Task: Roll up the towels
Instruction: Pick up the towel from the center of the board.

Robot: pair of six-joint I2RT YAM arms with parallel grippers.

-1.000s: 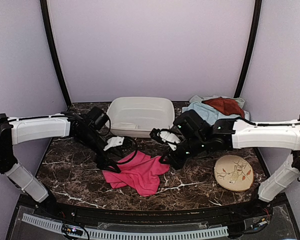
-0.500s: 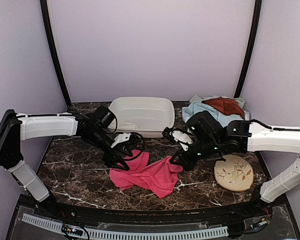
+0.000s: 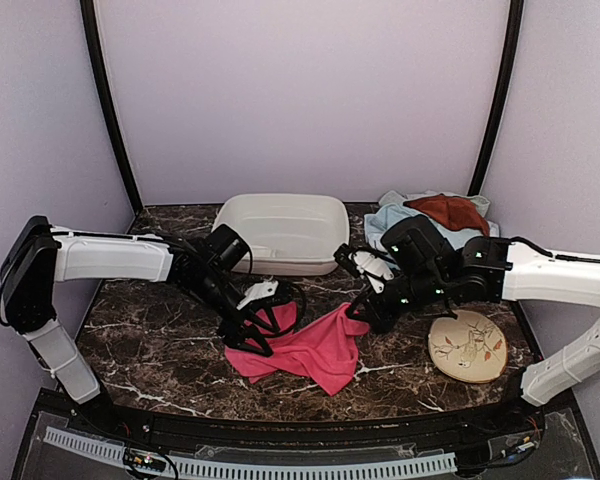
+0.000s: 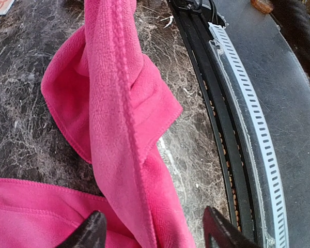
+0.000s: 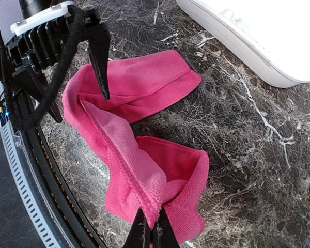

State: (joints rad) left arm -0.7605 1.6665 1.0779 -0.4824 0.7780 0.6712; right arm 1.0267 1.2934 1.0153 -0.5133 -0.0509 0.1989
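**Pink towel (image 3: 310, 350) bunched on table, one end pinched**

Pink towel lay crumpled on the marble table (image 3: 150, 340), just in front of the white basin (image 3: 280, 232). At one end the right gripper (image 5: 150, 232) was clenched on a raised fold. The left gripper (image 4: 155, 230) stood with jaws apart, straddling the other ridge without pinching it.

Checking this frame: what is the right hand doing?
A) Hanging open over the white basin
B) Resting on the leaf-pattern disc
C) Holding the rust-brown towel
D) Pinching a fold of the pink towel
D: the right wrist view shows the right hand with its fingers shut together on a fold of the pink towel, while the left hand stands open astride the same cloth.
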